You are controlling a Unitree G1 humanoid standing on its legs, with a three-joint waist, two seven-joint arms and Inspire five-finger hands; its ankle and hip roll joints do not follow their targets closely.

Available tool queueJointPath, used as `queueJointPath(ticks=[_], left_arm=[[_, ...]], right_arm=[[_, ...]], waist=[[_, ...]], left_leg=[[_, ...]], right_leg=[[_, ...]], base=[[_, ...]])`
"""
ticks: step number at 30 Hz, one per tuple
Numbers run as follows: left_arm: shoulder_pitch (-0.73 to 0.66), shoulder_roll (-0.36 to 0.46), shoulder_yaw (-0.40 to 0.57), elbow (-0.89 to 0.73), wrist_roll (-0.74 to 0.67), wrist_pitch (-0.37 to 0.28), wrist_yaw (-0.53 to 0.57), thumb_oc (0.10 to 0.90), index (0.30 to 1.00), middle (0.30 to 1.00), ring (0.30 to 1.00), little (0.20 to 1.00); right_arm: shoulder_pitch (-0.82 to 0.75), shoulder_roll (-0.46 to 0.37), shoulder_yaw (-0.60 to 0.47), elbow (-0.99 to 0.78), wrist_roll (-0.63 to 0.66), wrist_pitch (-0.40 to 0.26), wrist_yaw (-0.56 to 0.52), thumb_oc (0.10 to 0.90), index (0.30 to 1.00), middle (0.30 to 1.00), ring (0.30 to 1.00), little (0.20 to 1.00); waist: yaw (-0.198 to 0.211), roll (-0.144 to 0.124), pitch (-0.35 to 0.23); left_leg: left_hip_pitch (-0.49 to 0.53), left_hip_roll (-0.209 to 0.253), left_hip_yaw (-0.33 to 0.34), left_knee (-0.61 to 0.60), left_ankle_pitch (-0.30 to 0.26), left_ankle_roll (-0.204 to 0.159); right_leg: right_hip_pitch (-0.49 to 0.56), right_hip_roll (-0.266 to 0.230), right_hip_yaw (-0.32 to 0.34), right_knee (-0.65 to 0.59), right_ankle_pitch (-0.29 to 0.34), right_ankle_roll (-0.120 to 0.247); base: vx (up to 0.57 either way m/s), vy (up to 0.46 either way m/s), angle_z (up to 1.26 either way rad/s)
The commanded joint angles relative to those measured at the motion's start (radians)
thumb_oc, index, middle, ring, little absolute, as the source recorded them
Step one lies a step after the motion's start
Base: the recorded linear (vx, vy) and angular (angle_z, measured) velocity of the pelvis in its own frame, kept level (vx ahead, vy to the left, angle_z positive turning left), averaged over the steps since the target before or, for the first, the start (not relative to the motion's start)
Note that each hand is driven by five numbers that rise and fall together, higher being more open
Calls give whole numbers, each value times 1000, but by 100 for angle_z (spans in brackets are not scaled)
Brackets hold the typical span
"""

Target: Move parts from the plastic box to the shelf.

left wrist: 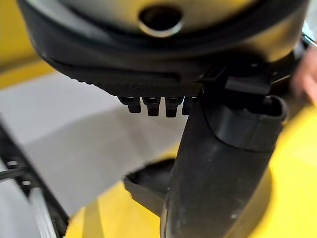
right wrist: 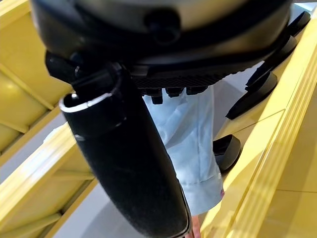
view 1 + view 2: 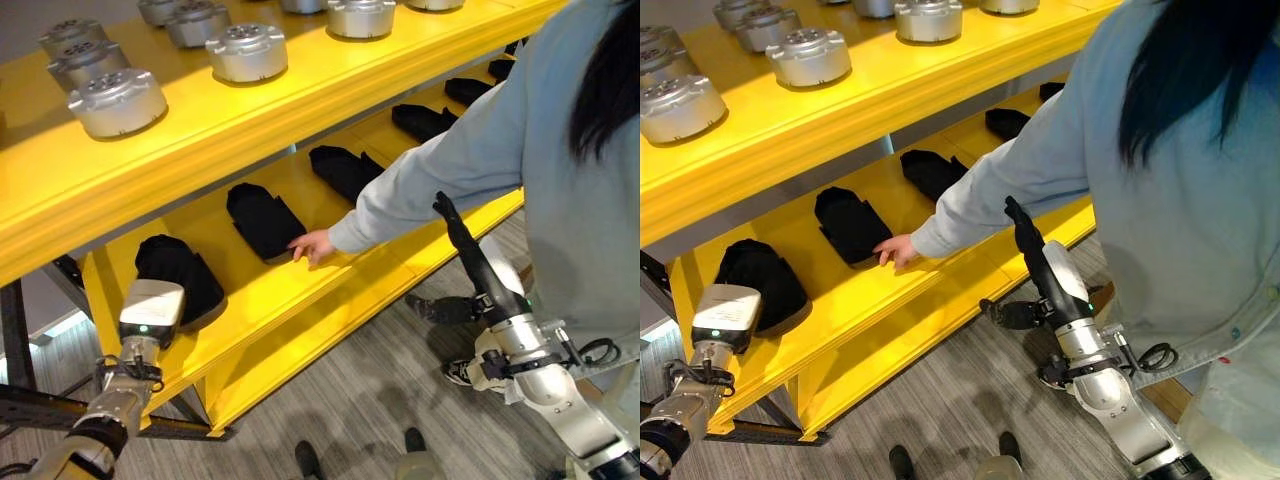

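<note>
Several flat black parts (image 3: 262, 220) lie in a row on the yellow shelf's (image 3: 300, 290) lower board, round silver metal parts (image 3: 117, 101) above. The left hand (image 3: 176, 268) moves over the nearest black part, fingers hidden. The right hand (image 3: 468, 252) hangs before the shelf, fingers straight, beside a person's hand (image 3: 314, 245) touching another part.

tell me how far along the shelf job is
Done: silver parts line the top of the yellow shelf, black parts the lower level. In hand: the left hand is at a black part, grip unclear; a person's hand touches another. The right hand holds nothing.
</note>
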Motion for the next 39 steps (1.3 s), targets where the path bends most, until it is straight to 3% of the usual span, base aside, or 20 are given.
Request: queueJointPath(ticks=[1,5,6,7,8,9,10,11,12,13,15,20,23,28,33,36,39], left_arm=[[-98,70,137,11,-89,20,174,900,1000,1000,1000,1000],[-56,48,201,-111,-150,-36,244,900,1000,1000,1000,1000],[-32,38,220,-175,-190,-94,263,900,1000,1000,1000,1000],[-21,36,225,-199,-200,-111,268,900,1000,1000,1000,1000],[32,9,262,-350,-269,-237,221,900,1000,1000,1000,1000],[43,6,269,-375,-297,-265,214,900,1000,1000,1000,1000],[112,-54,317,-533,-454,-361,63,900,1000,1000,1000,1000],[159,-92,344,-625,-532,-376,-49,900,1000,1000,1000,1000],[231,-165,370,-763,-706,-408,-220,900,1000,1000,1000,1000],[261,-192,367,-821,-725,-424,-291,900,1000,1000,1000,1000],[292,-208,359,-872,-747,-438,-323,900,1000,1000,1000,1000],[392,-244,339,-1051,-932,-518,-538,900,1000,1000,1000,1000],[412,-212,278,-1126,-1018,-556,-664,900,1000,1000,1000,1000],[408,-179,253,-1141,-1076,-567,-728,900,1000,1000,1000,1000],[432,-155,209,-1150,-1256,-562,-879,900,1000,1000,1000,1000],[447,-133,176,-1161,-1327,-570,-936,900,1000,1000,1000,1000],[445,-91,167,-1154,-1337,-586,-922,900,1000,1000,1000,1000]], right_arm=[[-57,8,-21,-96,-24,-106,-66,900,1000,1000,1000,1000],[-37,23,-27,-104,-25,-115,-63,900,1000,1000,1000,1000],[-26,30,-30,-107,-29,-120,-63,900,1000,1000,1000,1000],[-21,32,-32,-109,-29,-122,-62,900,1000,1000,1000,1000],[2,46,-45,-123,-35,-125,-64,900,1000,1000,1000,1000],[5,48,-47,-126,-36,-125,-63,900,1000,1000,1000,1000],[25,71,-62,-140,-49,-121,-61,900,1000,1000,1000,1000],[31,82,-69,-147,-57,-116,-57,900,1000,1000,1000,1000],[37,97,-79,-164,-69,-96,-54,900,1000,1000,1000,1000],[37,104,-87,-173,-69,-84,-49,900,1000,1000,1000,1000],[40,105,-96,-185,-61,-74,-43,900,1000,1000,1000,1000],[76,92,-111,-229,-37,-76,-35,900,1000,1000,1000,1000],[58,65,-61,-225,-24,-96,-43,900,1000,1000,1000,1000],[14,36,-19,-218,-9,-93,-31,900,1000,1000,1000,1000],[-37,-24,41,-219,-19,-81,74,900,1000,1000,1000,1000],[-79,-83,68,-212,-87,-74,98,900,1000,1000,1000,1000],[-167,-154,111,-185,-168,-63,99,900,1000,1000,1000,1000]], waist=[[42,8,-67],[54,2,-74],[61,0,-78],[63,-1,-79],[79,-7,-86],[80,-8,-87],[98,-11,-89],[108,-12,-90],[127,-13,-92],[137,-13,-91],[145,-15,-91],[182,-19,-94],[201,-16,-102],[217,-10,-111],[241,-5,-120],[255,-7,-121],[279,-10,-122]], left_leg=[[36,-22,-18,82,-145,36],[40,-17,-37,70,-141,30],[42,-16,-46,64,-140,28],[43,-15,-49,62,-139,28],[41,-12,-69,55,-136,25],[41,-11,-71,55,-136,24],[40,-6,-90,48,-131,21],[40,-3,-99,44,-128,17],[40,2,-115,38,-122,13],[38,5,-123,37,-119,10],[37,8,-129,35,-116,7],[34,22,-151,23,-99,-6],[29,30,-157,20,-85,-13],[23,33,-167,15,-76,-19],[17,33,-205,7,-65,-21],[17,32,-224,3,-61,-19],[16,31,-244,2,-59,-18]], right_leg=[[-66,-16,-74,62,17,11],[-55,-6,-78,54,10,2],[-49,-2,-80,49,6,-2],[-47,0,-81,47,5,-3],[-38,6,-88,39,-1,-10],[-36,7,-90,38,-1,-11],[-26,12,-99,31,-6,-18],[-20,15,-106,27,-8,-23],[-7,21,-119,17,-10,-30],[-1,25,-125,13,-10,-33],[4,28,-131,9,-10,-37],[29,39,-171,-13,-8,-47],[41,39,-202,-18,-7,-49],[44,40,-221,-19,-10,-53],[49,42,-229,-9,-18,-58],[55,41,-236,-3,-24,-60],[60,39,-246,5,-29,-62]], base=[[-2,-101,-1],[-7,-103,2],[-14,-137,2],[-29,-220,1],[-24,-171,17],[-39,-255,25],[-28,-177,26],[-46,-253,17],[-43,-200,12],[-41,-174,19],[-33,-111,13],[-43,-126,15],[-46,-119,16],[-20,-37,11],[4,-27,29],[11,-24,24],[9,-29,15]])
